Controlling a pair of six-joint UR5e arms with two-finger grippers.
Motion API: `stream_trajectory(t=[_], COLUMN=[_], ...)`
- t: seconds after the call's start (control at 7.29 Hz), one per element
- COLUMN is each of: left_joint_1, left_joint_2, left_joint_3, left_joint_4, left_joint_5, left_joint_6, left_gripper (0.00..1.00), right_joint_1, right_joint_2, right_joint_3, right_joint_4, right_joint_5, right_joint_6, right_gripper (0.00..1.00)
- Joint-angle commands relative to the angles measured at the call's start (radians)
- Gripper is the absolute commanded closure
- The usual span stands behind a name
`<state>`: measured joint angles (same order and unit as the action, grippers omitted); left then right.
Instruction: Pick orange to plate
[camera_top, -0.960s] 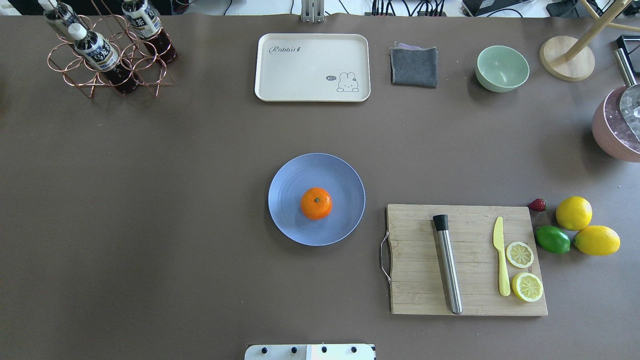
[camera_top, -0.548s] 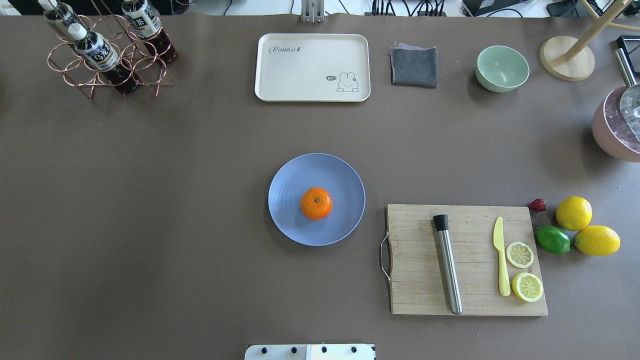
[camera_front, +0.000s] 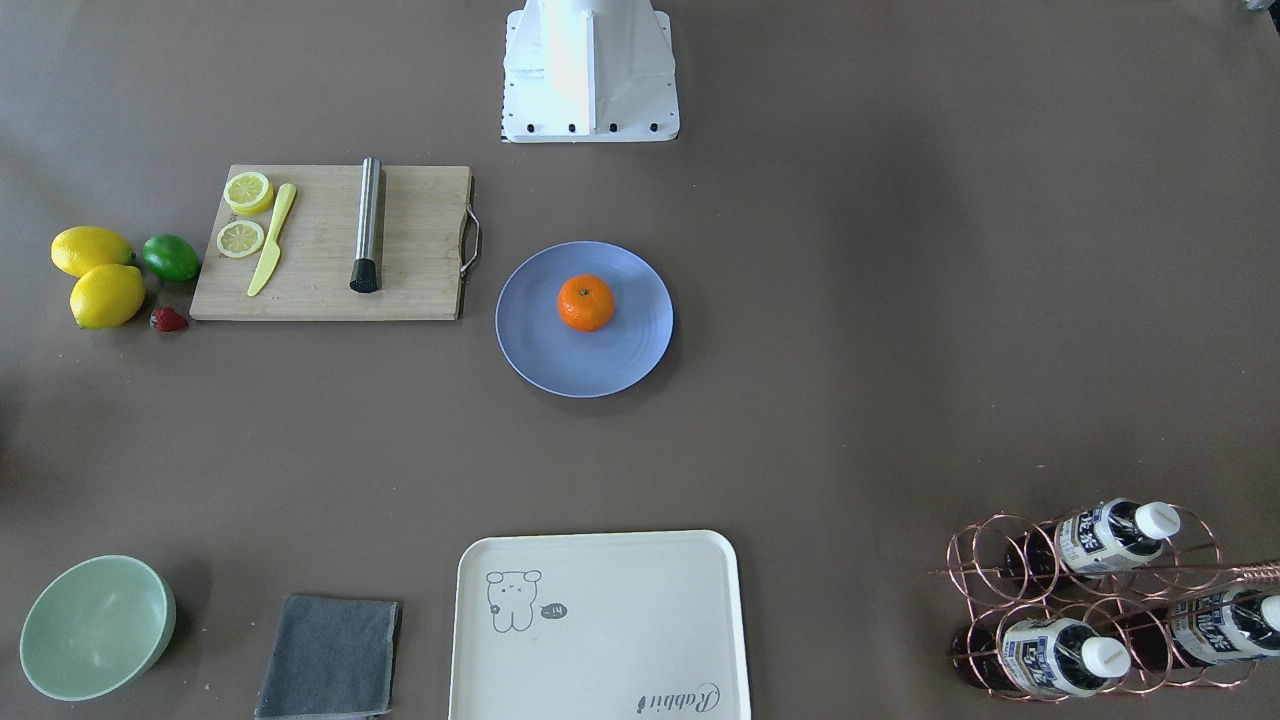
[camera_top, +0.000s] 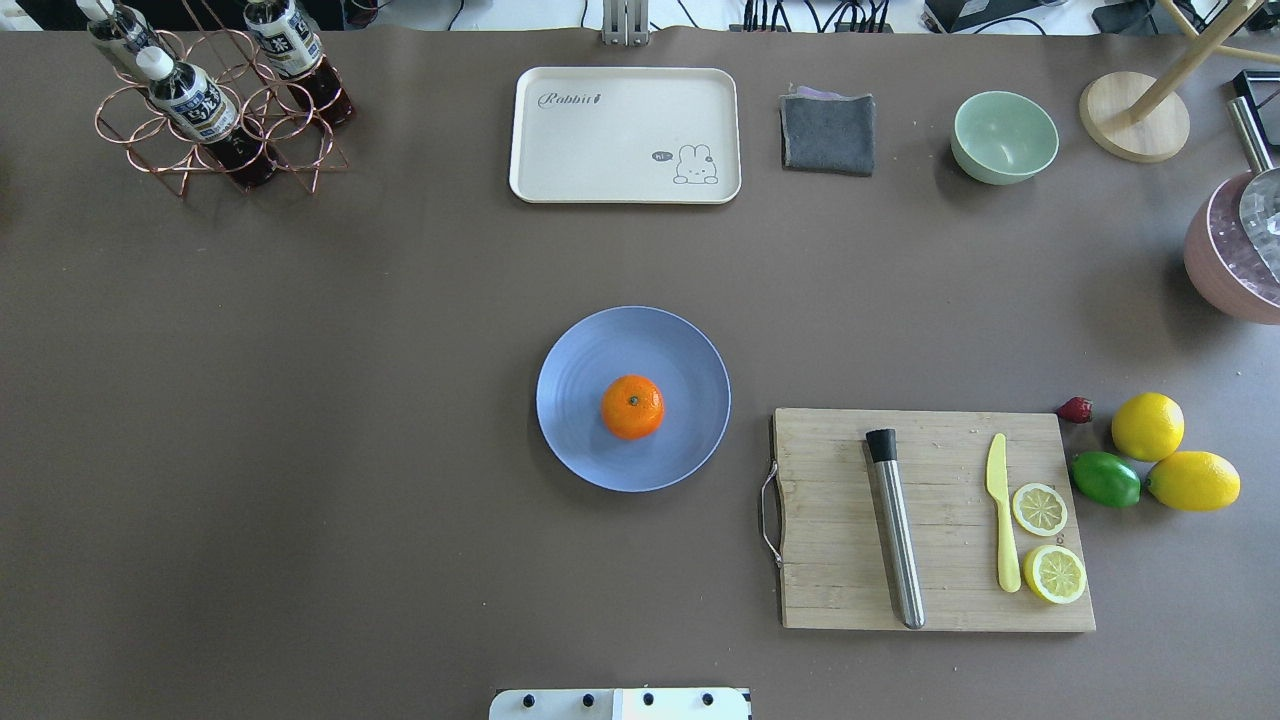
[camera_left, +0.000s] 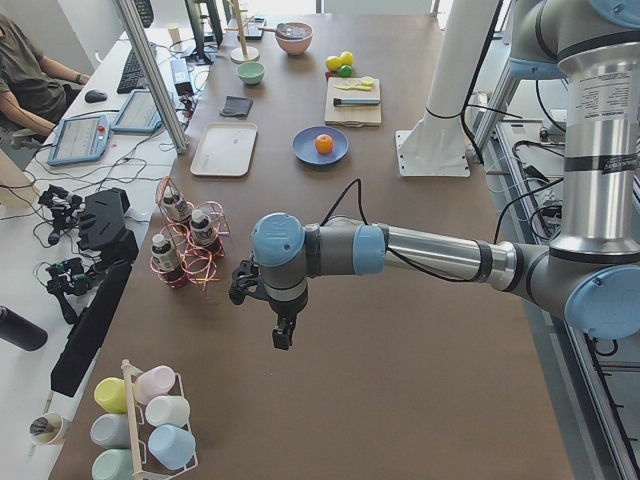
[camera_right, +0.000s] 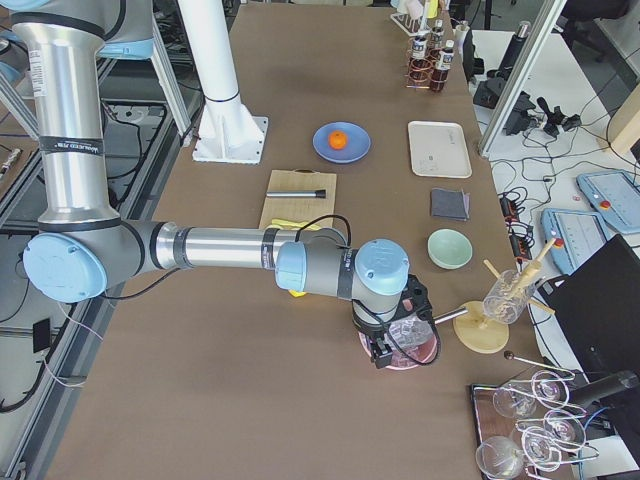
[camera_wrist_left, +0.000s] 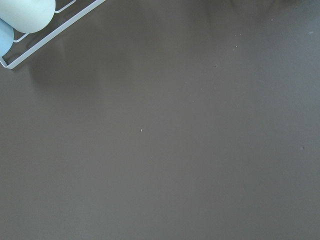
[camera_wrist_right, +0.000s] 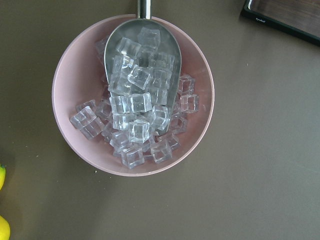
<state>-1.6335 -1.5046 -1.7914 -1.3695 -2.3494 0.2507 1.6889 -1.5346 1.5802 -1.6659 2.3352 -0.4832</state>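
Note:
The orange (camera_top: 632, 407) rests just below the middle of the periwinkle-blue plate (camera_top: 600, 350) at the table's centre, stem dot up; the front-facing view shows the same orange (camera_front: 586, 302) on the plate (camera_front: 560, 350). No gripper touches either. My left gripper (camera_left: 283, 338) hangs over bare table far off at the left end, near the bottle rack. My right gripper (camera_right: 380, 352) hovers above a pink bowl of ice at the right end. Both show only in side views, so I cannot tell whether they are open or shut.
A wooden cutting board (camera_top: 840, 520) with a steel muddler, yellow knife and lemon slices lies right of the plate. Two lemons (camera_top: 1148, 426) and a lime (camera_top: 1106, 479) sit beyond it. At the far edge are a cream tray (camera_top: 625, 135), grey cloth, green bowl (camera_top: 1004, 137) and bottle rack (camera_top: 215, 110).

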Motion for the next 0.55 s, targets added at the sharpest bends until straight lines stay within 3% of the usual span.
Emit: stream_trajectory(t=[0.0, 0.41], left_joint_1=[0.003, 0.004], left_joint_2=[0.0, 0.0], left_joint_3=[0.004, 0.018], left_joint_4=[0.003, -0.002], left_joint_5=[-0.001, -0.001], left_joint_6=[-0.001, -0.001], left_gripper=[0.02, 0.02], right_joint_1=[-0.003, -0.005], right_joint_2=[-0.001, 0.001], right_joint_3=[-0.002, -0.002], right_joint_4=[0.002, 0.002], right_joint_5=[0.001, 0.001], right_joint_6=[0.0, 0.0], right_gripper=[0.0, 0.0])
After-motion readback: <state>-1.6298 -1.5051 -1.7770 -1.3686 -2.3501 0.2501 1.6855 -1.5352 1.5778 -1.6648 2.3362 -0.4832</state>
